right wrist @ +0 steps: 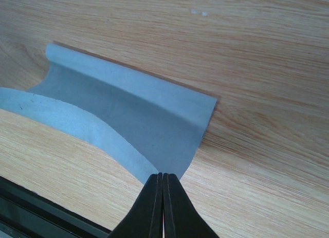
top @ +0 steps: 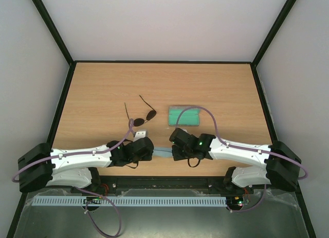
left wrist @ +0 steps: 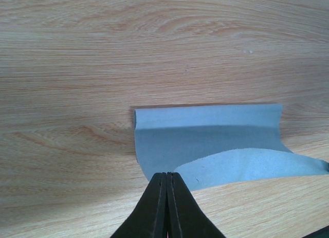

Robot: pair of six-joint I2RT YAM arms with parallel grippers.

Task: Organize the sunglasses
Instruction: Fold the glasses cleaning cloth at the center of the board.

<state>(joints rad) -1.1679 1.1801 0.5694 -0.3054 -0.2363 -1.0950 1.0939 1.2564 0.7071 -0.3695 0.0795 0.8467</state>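
Observation:
The sunglasses [top: 144, 118], with two dark round lenses and thin arms spread open, lie on the table beyond my left wrist. A light blue cloth [top: 163, 152] hangs between the two grippers near the table's front edge, its far edge resting on the wood. My left gripper [top: 153, 150] is shut on the cloth's near left corner. In the left wrist view the cloth [left wrist: 205, 140] curls up to the left gripper's [left wrist: 167, 174] closed tips. My right gripper [top: 174, 151] is shut on the near right corner. The right wrist view shows the cloth [right wrist: 133, 114] rising to the right gripper's [right wrist: 163, 175] tips.
An open grey case [top: 184, 116] with a green inside lies right of the sunglasses, just beyond my right wrist. The table's dark front edge [right wrist: 31, 204] runs close under the cloth. Black frame posts stand at the back corners.

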